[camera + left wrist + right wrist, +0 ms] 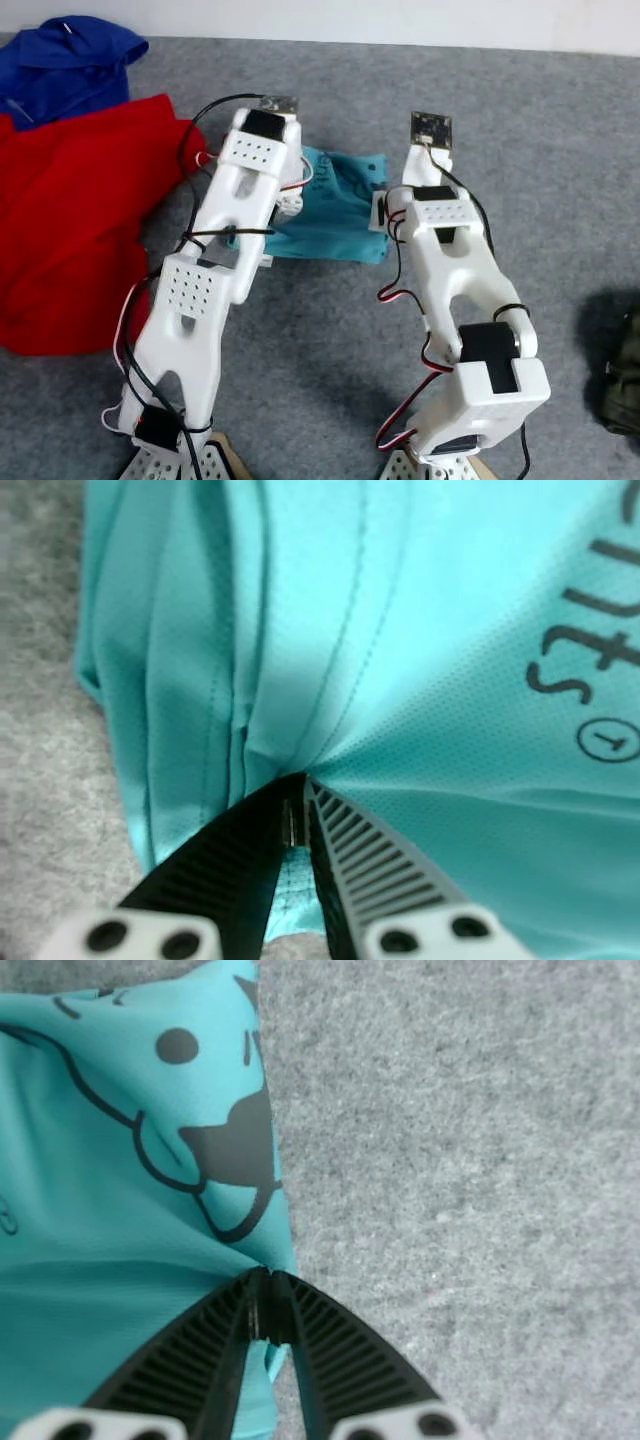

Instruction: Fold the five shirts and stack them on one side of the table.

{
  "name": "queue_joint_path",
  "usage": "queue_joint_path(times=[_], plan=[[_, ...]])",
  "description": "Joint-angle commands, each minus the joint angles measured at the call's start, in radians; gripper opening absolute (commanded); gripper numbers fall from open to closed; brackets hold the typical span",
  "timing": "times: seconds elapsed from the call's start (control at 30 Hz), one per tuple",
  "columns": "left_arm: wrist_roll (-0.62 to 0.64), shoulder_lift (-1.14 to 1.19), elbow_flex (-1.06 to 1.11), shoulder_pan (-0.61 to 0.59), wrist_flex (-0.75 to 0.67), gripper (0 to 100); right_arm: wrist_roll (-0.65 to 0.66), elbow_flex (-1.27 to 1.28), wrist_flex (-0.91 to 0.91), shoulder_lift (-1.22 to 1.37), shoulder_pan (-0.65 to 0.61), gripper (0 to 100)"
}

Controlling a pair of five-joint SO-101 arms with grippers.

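Robotics lab test bench. Two white perforated plastic robot arms, left and right, carry exposed red and black wiring. They are mounted on a grey felt-covered table against a plain white wall.

The tabletop has a grey, fuzzy cover. A white strip runs along its far edge.

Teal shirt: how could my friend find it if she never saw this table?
Look at the middle of the grey table. The teal shirt lies there, folded up, with the left hand and right hand each pinching an edge. Unlike the red shirt and blue shirt nearby, it has a black cartoon drawing.
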Motion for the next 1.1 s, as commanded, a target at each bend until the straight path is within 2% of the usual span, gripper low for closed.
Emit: queue_joint_path(times=[0.0, 0.27, 0.47, 0.53, 0.9, 1.07], plan=[[0.008, -0.082, 0.067, -0.028, 0.02, 1, -0.009, -0.047, 0.005, -0.008, 0.013, 1.0], [0.002, -0.361, 0.321, -0.033, 0.012, 1, -0.011, -0.053, 0.002, -0.013, 0.013, 1.5], [0.006, -0.381, 0.334, -0.07, -0.051, 1, -0.04, -0.113, 0.038, -0.044, -0.007, 22.8], [0.006, -0.381, 0.334, -0.085, -0.052, 1, -0.055, -0.113, 0.035, -0.038, -0.015, 26.7], [0.003, -0.378, 0.335, -0.131, -0.103, 1, -0.057, -0.114, -0.035, 0.031, -0.133, 26.9], [0.003, -0.334, 0.331, -0.133, -0.115, 1, -0.057, -0.102, -0.09, 0.042, -0.14, 26.9]])
